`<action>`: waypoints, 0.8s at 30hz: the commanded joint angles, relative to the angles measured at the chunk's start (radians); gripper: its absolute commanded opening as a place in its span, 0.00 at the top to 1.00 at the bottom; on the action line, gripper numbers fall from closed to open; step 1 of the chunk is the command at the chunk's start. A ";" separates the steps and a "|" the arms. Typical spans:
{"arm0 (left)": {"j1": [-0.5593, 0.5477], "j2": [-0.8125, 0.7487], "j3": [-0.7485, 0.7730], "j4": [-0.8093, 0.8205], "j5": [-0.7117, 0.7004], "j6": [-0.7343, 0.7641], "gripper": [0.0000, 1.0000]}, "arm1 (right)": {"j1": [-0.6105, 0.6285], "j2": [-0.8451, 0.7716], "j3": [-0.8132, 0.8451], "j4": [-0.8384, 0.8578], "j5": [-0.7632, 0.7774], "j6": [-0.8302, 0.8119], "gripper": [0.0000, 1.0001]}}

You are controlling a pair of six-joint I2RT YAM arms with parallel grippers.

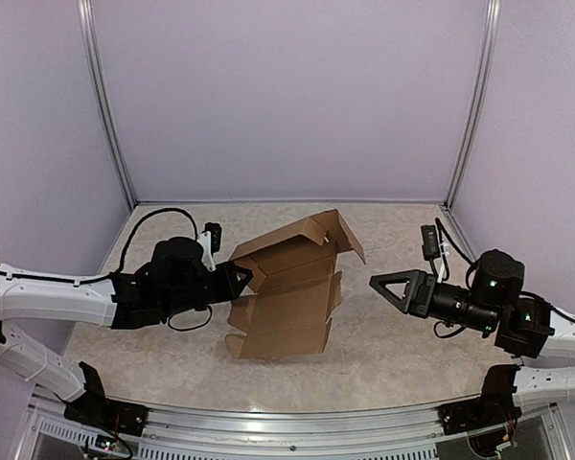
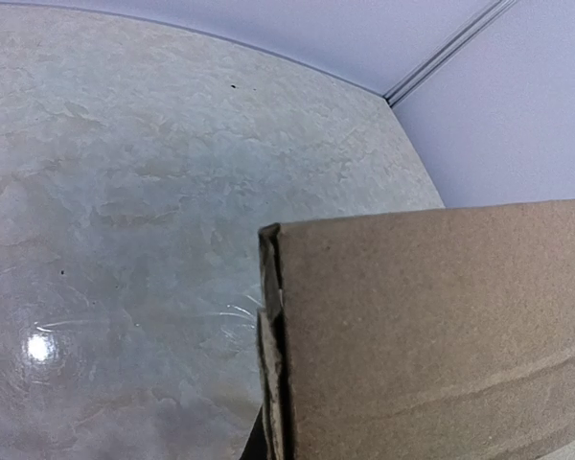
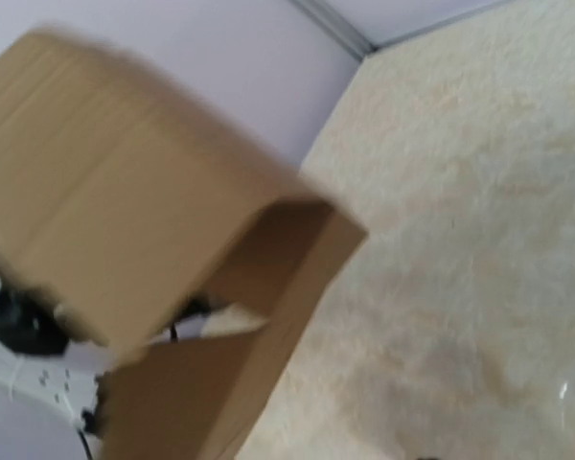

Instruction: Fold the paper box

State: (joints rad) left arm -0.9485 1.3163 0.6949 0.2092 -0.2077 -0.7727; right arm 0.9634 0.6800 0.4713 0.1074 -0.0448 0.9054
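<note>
We find the paper box in the middle of the bench, half formed: its brown panels are partly raised along their creases and loose flaps stand open at its far right corner. The left tool is closed tight on the box's left edge, and its wrist view shows a doubled layer of cardboard right in front of the camera. The right tool sits to the right of the box, apart from it and pointing at it. We cannot tell how wide its jaws stand, since its fingers do not show in its own wrist view and the overhead view is too coarse. We judge the box to be very light, thin card that is stiff across each flat panel but ready to hinge at every crease. A push on one wall will likely swing the whole shape rather than bend that wall alone. The bench looks smooth and glossy, so we expect the box to slide unless one side is pinned. The flaps will probably spring back when let go, and a hard pinch could dent or crease the card. We would take hold on a flat wall close to a fold line, on the right side opposite the left tool's grip, and not on the floppy free tabs.
</note>
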 commanded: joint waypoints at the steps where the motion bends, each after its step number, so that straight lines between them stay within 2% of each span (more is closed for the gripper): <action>1: 0.003 -0.024 0.045 -0.129 -0.132 0.043 1.00 | 0.001 0.034 0.033 -0.052 -0.096 -0.044 0.46; 8: -0.016 -0.064 0.061 -0.245 -0.293 0.052 1.00 | 0.054 0.174 0.114 -0.028 -0.052 -0.041 0.42; 13: -0.030 -0.089 0.062 -0.284 -0.348 0.054 1.00 | 0.084 0.288 0.183 -0.024 -0.013 -0.041 0.38; 24: -0.059 -0.139 0.054 -0.303 -0.398 0.045 1.00 | 0.133 0.466 0.289 -0.037 0.091 -0.030 0.41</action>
State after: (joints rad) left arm -0.9970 1.2037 0.7288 -0.0792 -0.5751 -0.7307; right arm 1.0763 1.1107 0.7273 0.0868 -0.0181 0.8761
